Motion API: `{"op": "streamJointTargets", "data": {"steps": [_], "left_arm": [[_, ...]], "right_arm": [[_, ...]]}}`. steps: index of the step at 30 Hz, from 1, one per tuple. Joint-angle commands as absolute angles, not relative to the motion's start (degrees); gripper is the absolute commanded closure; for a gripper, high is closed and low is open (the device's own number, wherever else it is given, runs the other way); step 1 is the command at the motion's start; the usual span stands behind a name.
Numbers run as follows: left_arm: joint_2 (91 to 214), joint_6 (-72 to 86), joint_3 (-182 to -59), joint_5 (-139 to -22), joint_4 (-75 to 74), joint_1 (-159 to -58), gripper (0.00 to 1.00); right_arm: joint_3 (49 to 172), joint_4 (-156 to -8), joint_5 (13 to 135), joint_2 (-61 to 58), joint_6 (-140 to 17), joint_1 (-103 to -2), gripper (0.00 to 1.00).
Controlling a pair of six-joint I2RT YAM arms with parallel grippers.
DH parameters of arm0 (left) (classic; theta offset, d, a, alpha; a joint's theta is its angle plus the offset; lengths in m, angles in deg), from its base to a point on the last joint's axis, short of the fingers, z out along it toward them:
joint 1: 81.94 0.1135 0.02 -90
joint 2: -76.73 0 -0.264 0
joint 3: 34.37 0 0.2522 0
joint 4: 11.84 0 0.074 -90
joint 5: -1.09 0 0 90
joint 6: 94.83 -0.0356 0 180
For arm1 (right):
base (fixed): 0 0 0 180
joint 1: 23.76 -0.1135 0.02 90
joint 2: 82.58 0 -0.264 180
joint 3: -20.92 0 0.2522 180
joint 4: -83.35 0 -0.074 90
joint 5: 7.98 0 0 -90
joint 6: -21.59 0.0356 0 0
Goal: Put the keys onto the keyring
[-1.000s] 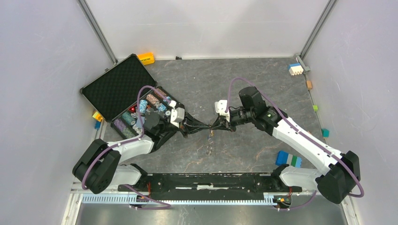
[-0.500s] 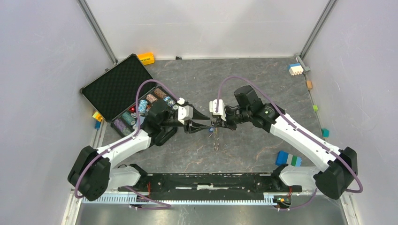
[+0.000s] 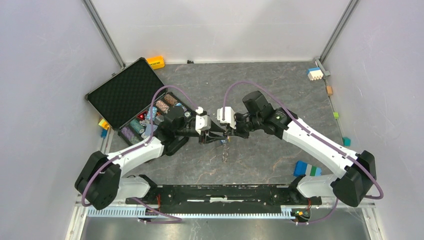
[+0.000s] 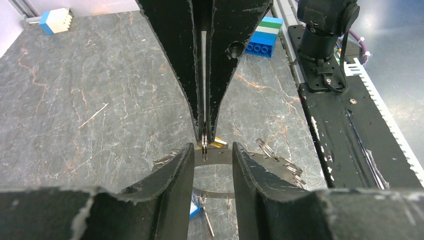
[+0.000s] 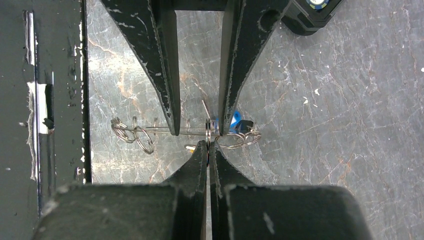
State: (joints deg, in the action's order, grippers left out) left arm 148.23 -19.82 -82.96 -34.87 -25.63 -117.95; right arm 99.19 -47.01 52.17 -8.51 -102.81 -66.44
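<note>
In the top view, the left end effector (image 3: 218, 137) and the right end effector (image 3: 229, 135) are met tip to tip above the middle of the table (image 3: 270, 90). The right one has been carried slightly to the left of where it was a second ago, and the left one slightly to the right. The keyring (image 3: 224, 154) is seen as a thin strand hanging from their meeting point.

In the left wrist view, the main change is shown. The left fingers, pressed together a second ago, are now parted to a moderate gap. The ring's thin wire is seen across that gap, and nothing is clamped between them. The right tips are entered from above, pressed together on the ring. The blue key (image 4: 194, 210) is seen just below the wire. A yellow sliver (image 4: 218, 143) is glimpsed beside the right tips, possibly the second key.

In the right wrist view, the right fingers are shown shut on the wire, with the blue head just beyond the tips.

The ring is judged to be carried by the right arm alone, and the left to be freed for a fresh grip.
</note>
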Motion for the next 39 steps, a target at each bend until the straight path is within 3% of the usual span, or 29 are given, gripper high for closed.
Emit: {"op": "streamJointTargets", "data": {"steps": [1,9,25,28,39], "left_arm": [[148.81,-21.38,-84.73,-34.75,-27.51,-118.41,0.60],[148.82,-20.84,-84.41,-34.85,-28.53,-118.52,0.66],[149.72,-19.20,-84.24,-34.45,-29.48,-118.60,0.98],[149.35,-16.92,-82.73,-35.01,-33.14,-118.60,0.98],[147.99,-7.01,-75.95,-34.85,-51.67,-116.90,0.98]], "right_arm": [[102.12,-47.70,52.57,-8.21,-102.61,-66.99,1.00],[101.68,-48.03,52.50,-7.86,-102.88,-67.17,1.00],[100.94,-48.87,52.11,-8.13,-102.59,-67.20,1.00],[100.07,-49.58,51.87,-8.68,-102.52,-67.14,1.00],[95.29,-53.31,48.32,-13.70,-101.77,-65.04,0.55]]}}
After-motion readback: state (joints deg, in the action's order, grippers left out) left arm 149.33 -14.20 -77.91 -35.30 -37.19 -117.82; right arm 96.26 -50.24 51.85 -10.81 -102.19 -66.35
